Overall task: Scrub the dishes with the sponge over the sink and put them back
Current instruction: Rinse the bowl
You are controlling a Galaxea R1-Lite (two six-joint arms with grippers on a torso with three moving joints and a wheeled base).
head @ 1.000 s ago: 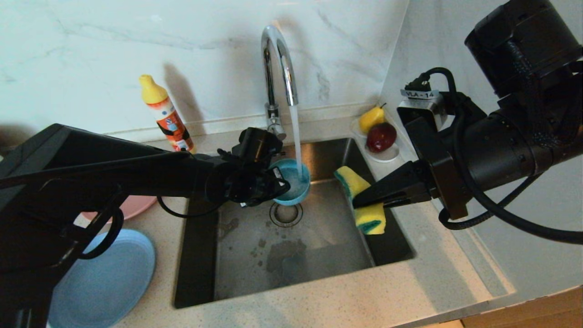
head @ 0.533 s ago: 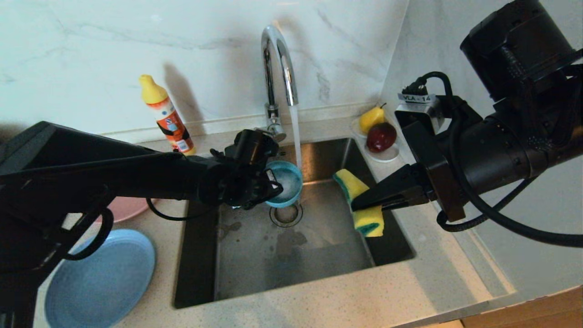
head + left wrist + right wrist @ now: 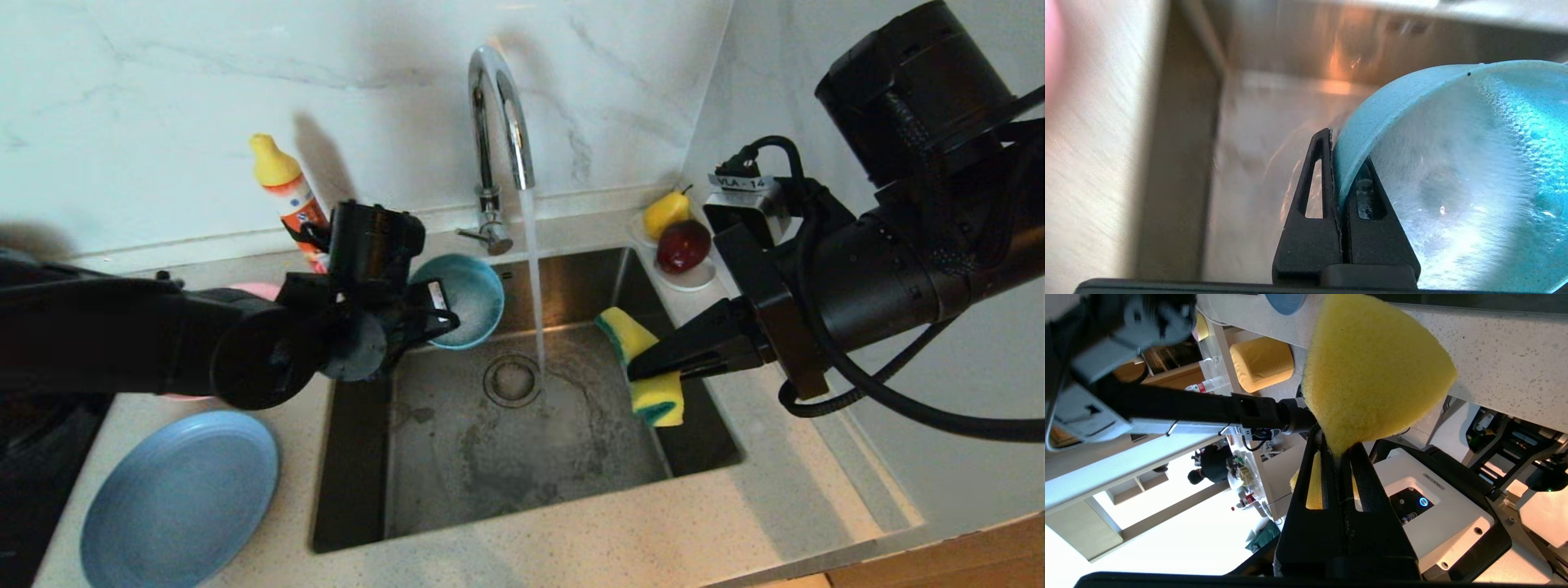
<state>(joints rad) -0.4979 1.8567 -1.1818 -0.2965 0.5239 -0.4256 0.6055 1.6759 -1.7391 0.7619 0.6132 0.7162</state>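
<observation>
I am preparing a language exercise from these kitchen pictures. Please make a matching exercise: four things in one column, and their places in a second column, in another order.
Things:
1. teal bowl
2. sponge
3. light-blue plate
4. pear

Places:
A. on the counter, left of the sink
B. in the left gripper
C. on the saucer in the corner
D. in the right gripper

Pairs: 1-B, 2-D, 3-A, 4-C

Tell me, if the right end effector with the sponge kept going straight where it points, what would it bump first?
Probably the stream of tap water. The right end effector, shut on the yellow sponge, points leftward across the sink. Beyond the stream is the teal bowl, though depth is unclear.
</observation>
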